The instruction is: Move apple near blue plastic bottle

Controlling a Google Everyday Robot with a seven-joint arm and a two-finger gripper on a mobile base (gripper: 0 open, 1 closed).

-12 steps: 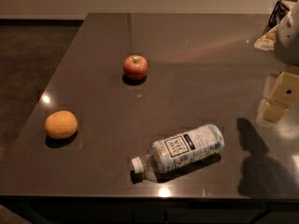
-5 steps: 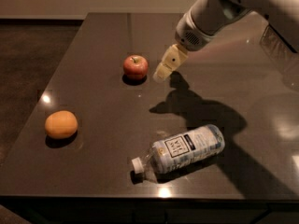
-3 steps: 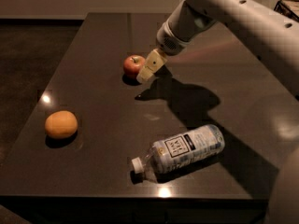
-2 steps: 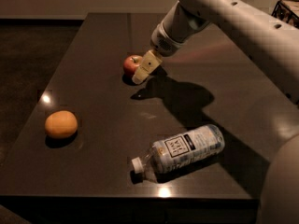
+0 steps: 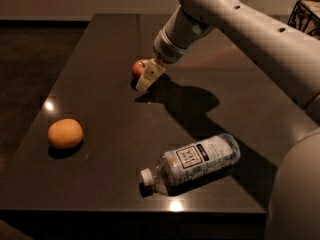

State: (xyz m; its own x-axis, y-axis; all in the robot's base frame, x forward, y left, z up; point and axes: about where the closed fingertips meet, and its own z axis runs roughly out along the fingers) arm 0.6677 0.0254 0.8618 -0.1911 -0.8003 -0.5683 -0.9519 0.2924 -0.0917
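Note:
The apple [image 5: 138, 67] is small and red and sits on the dark table [image 5: 100, 104] near its middle. It is partly hidden behind my gripper [image 5: 148, 78], which has come down right in front of it, at the apple or touching it. The blue plastic bottle [image 5: 192, 161] lies on its side near the table's front edge, white cap pointing left, well apart from the apple.
An orange round fruit [image 5: 65, 133] sits at the table's left side. My arm [image 5: 240, 29] stretches in from the upper right over the table. A dark wire object [image 5: 306, 14] stands at the far right corner. The table's front edge is close to the bottle.
My arm has swung in from the right across the table, and the gripper has come down leftwards to the apple. The apple, orange fruit and bottle have not moved.

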